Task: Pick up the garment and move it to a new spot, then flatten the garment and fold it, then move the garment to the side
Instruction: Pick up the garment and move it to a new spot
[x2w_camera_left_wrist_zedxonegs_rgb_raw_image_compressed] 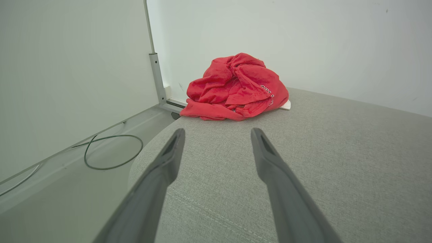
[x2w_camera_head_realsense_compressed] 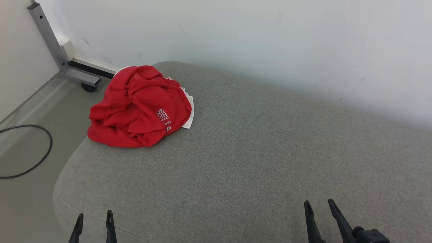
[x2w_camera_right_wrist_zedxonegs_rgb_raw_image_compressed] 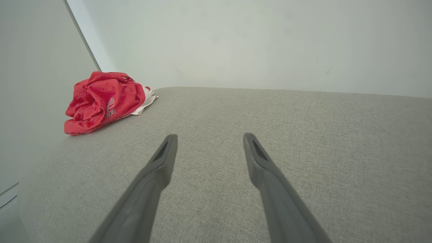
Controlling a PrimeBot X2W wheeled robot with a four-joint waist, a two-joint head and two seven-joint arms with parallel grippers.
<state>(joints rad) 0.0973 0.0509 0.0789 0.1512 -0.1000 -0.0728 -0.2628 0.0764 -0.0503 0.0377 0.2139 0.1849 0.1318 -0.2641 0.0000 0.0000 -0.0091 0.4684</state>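
Note:
A crumpled red garment [x2w_camera_head_realsense_compressed: 138, 108] with white lettering and a white edge lies in a heap at the far left corner of the grey upholstered surface [x2w_camera_head_realsense_compressed: 256, 152]. It [x2w_camera_right_wrist_zedxonegs_rgb_raw_image_compressed: 103, 101] also appears ahead of the left fingers [x2w_camera_left_wrist_zedxonegs_rgb_raw_image_compressed: 236, 87] and far to the left of the right fingers. My left gripper [x2w_camera_head_realsense_compressed: 95, 216] is open at the near left edge, well short of the garment. My right gripper [x2w_camera_head_realsense_compressed: 318, 203] is open at the near right, far from it. Both hold nothing.
A white wall [x2w_camera_head_realsense_compressed: 270, 40] runs along the far side of the surface. On the floor to the left lie a black cable loop [x2w_camera_head_realsense_compressed: 30, 152] and a grey metal frame on a caster [x2w_camera_head_realsense_compressed: 64, 57]. The surface's rounded left edge [x2w_camera_head_realsense_compressed: 60, 182] drops to the floor.

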